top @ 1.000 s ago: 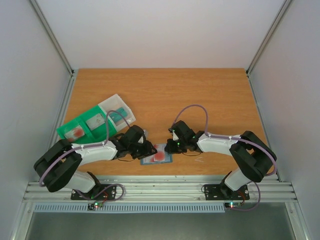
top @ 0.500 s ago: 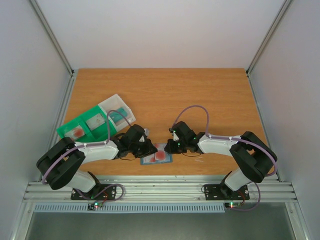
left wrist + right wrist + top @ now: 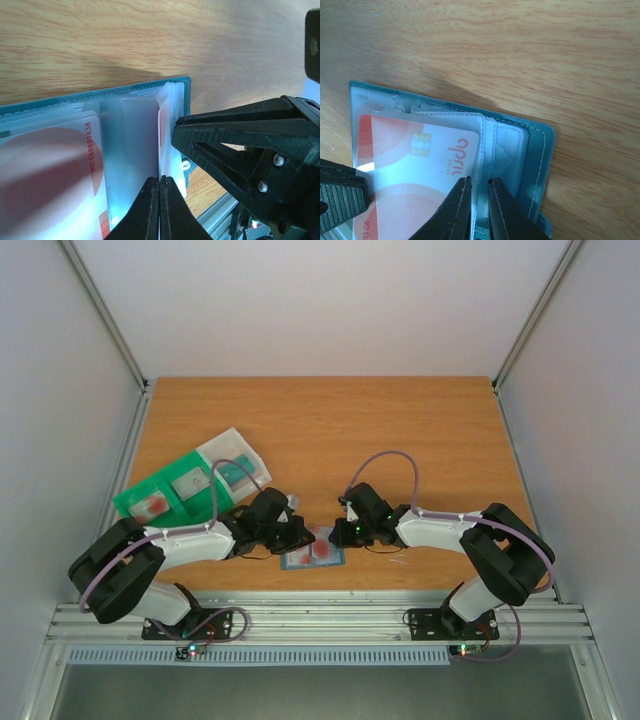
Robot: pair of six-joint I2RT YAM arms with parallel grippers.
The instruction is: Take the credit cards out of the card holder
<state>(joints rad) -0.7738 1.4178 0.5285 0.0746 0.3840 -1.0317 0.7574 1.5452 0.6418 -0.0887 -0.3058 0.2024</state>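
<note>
The card holder point(image 3: 312, 552) lies open on the table between both arms, slate-blue with clear sleeves point(image 3: 540, 145). A whitish credit card point(image 3: 415, 165) with a chip and red marks sits in a sleeve; in the left wrist view the card point(image 3: 50, 170) shows a big red round mark. My left gripper point(image 3: 160, 180) is shut, its tips at the edge of a clear sleeve; whether it pinches anything I cannot tell. My right gripper point(image 3: 479, 182) is nearly closed, with the edges of the clear sleeves between its fingertips. The two grippers face each other over the holder point(image 3: 100, 92).
A green tray point(image 3: 150, 502) with a clear box point(image 3: 235, 462) stands at the left, behind the left arm. An aluminium rail point(image 3: 320, 620) runs along the near table edge, close to the holder. The right gripper's finger point(image 3: 250, 135) fills the right side of the left wrist view.
My left gripper has closed from part open to fully shut at the sleeve edge and edged slightly up and toward the back. The right arm and the card holder have stayed put.
</note>
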